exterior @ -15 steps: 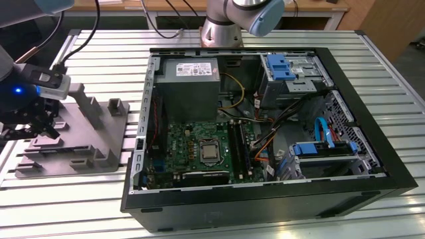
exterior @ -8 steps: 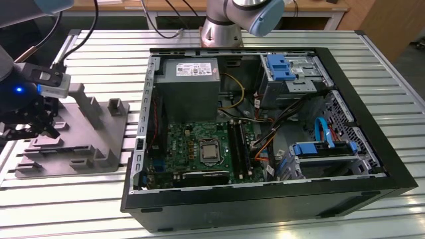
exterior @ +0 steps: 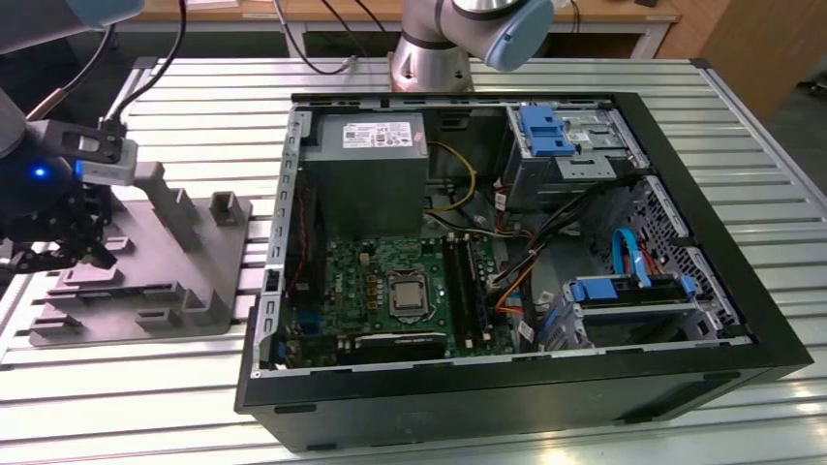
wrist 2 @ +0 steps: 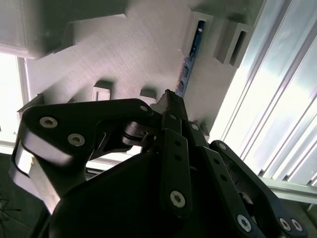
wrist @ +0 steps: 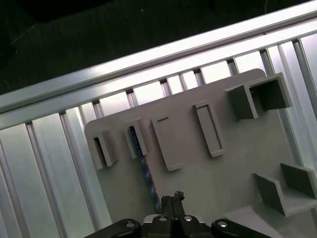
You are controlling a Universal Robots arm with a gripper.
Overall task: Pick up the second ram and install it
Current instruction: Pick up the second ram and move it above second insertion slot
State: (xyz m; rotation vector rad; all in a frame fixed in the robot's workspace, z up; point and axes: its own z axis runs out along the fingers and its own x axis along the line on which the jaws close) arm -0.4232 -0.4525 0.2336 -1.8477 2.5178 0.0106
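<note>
The second ram (wrist: pixel 143 168) is a thin bluish board standing on edge in a slot of the grey fixture tray (wrist: pixel 208 168). It also appears in the second wrist view as the ram (wrist 2: pixel 190 52). My gripper (wrist: pixel 173 197) hovers over the tray at the ram's near end, fingers pressed together with nothing seen between them. The ram's end runs just beside the fingertips (wrist 2: pixel 168 101). In the exterior view the gripper (exterior: pixel 77 252) is at the exterior view's left, over the tray (exterior: pixel 194 276), well away from the motherboard's black slot rails (exterior: pixel 462 291).
An open black computer case (exterior: pixel 517 387) lies on the slatted metal table (exterior: pixel 130 387) in the middle, with its motherboard (exterior: pixel 375 281), power supply (exterior: pixel 368 145), cables and blue drive bays (exterior: pixel 556 131). The arm's base (exterior: pixel 433 58) stands behind it. The tray has raised blocks (wrist: pixel 257 94).
</note>
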